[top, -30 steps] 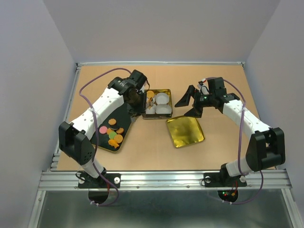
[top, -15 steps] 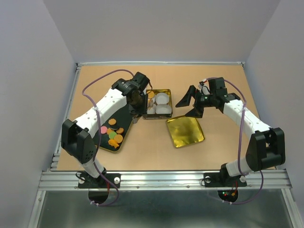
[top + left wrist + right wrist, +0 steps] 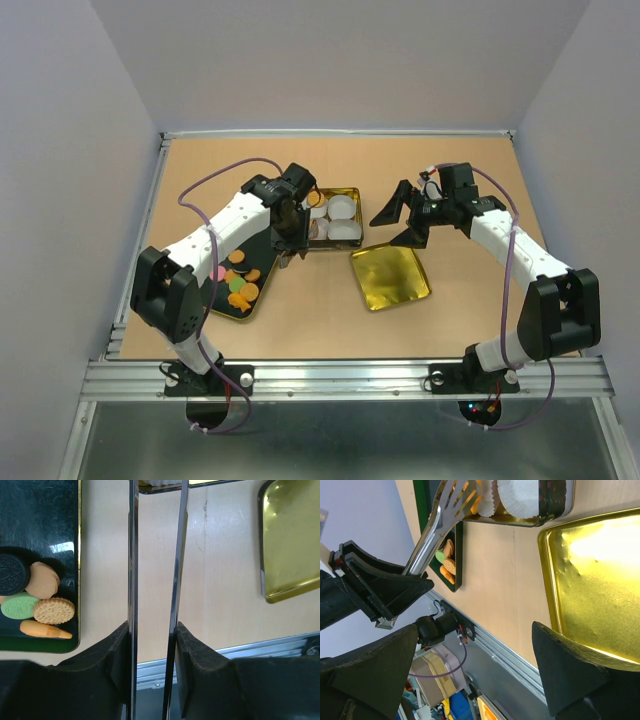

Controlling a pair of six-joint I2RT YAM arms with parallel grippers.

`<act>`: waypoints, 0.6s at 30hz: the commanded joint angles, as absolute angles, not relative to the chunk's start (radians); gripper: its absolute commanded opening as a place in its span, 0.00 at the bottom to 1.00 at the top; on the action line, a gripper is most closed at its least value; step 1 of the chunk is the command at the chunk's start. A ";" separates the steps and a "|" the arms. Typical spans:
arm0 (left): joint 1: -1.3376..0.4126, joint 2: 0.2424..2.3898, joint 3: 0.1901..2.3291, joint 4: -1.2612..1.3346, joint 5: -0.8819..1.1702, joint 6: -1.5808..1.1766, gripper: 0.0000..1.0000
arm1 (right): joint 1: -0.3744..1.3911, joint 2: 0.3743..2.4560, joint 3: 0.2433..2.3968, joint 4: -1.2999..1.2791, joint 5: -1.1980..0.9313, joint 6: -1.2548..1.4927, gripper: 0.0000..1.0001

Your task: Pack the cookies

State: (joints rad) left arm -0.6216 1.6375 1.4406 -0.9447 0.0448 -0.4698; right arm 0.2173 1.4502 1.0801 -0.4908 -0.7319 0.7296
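The cookies [image 3: 240, 283] lie in a heap on a black tray [image 3: 222, 300] at the left: mostly orange, with a pink, a green and a dark one. They also show in the left wrist view [image 3: 45, 605]. My left gripper [image 3: 287, 222] is shut on metal tongs [image 3: 132, 555], whose slotted tips [image 3: 455, 495] reach over the open tin [image 3: 333, 240]. Orange cookies show behind the tips in the tin; I cannot tell whether the tips hold one. My right gripper [image 3: 400, 220] is open and empty, above the table right of the tin.
The tin holds white paper cups [image 3: 343, 208], which also show in the right wrist view [image 3: 517, 497]. The gold square lid [image 3: 390, 277] lies upside down in front of the tin, under my right gripper. The metal rail [image 3: 350, 375] runs along the near edge.
My left wrist has shifted a little toward the near edge with the tongs, and its elbow has swung right. The right arm has not moved.
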 commanded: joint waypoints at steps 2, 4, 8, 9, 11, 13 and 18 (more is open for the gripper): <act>-0.624 1.617 1.425 -0.916 0.040 -0.465 0.16 | 0.213 1.439 1.127 -0.497 -0.723 0.710 1.00; -0.624 1.617 1.428 -0.914 0.041 -0.462 0.22 | 0.213 1.439 1.127 -0.497 -0.723 0.710 1.00; -0.626 1.617 1.436 -0.914 0.037 -0.459 0.26 | 0.213 1.439 1.127 -0.499 -0.723 0.709 1.00; -0.624 1.617 1.437 -0.916 0.035 -0.460 0.27 | 0.213 1.439 1.127 -0.499 -0.723 0.710 1.00; -0.626 1.617 1.442 -0.916 0.038 -0.462 0.31 | 0.213 1.439 1.126 -0.497 -0.724 0.712 1.00; -0.626 1.615 1.442 -0.916 0.037 -0.462 0.34 | 0.213 1.439 1.126 -0.499 -0.724 0.710 1.00; -0.626 1.615 1.436 -0.914 0.031 -0.468 0.40 | 0.213 1.440 1.123 -0.500 -0.724 0.712 1.00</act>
State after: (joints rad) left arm -0.6216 1.6375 1.4284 -0.9230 0.0444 -0.4694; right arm 0.2173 1.4502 1.0801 -0.4973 -0.7288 0.7288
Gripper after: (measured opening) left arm 0.446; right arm 0.998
